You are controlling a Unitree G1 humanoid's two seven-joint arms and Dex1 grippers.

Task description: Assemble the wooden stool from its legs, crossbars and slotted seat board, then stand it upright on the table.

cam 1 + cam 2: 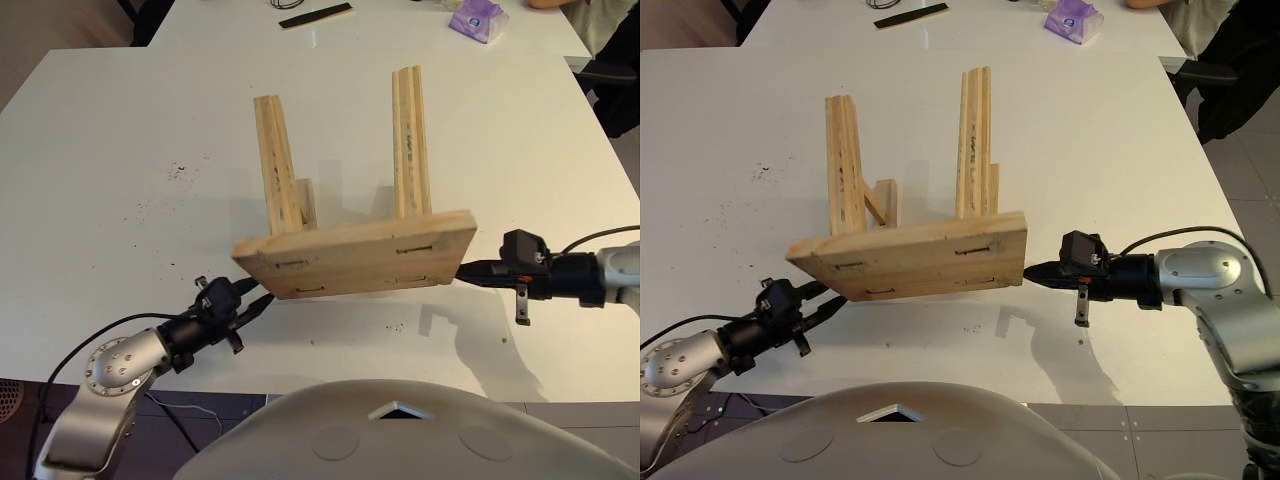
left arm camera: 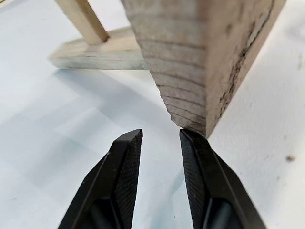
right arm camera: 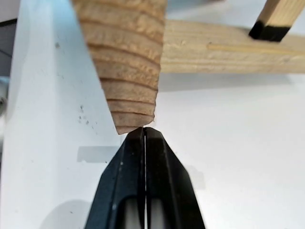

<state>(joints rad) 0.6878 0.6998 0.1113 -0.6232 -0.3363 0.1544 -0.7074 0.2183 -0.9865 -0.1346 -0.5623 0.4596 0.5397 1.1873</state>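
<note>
As stool (image 1: pixel 355 255) lies tipped, left fingers (image 2: pixel 125 164) apart; right fingers (image 3: pixel 161 164) together

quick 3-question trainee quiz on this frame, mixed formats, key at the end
1. True or false: the stool stands upright on the table.
2. The right gripper is: A) open, B) shut, C) shut on a leg.
3. Which gripper is open?
Key: 1 false, it lies on its side; 2 B; 3 the left gripper.
</note>
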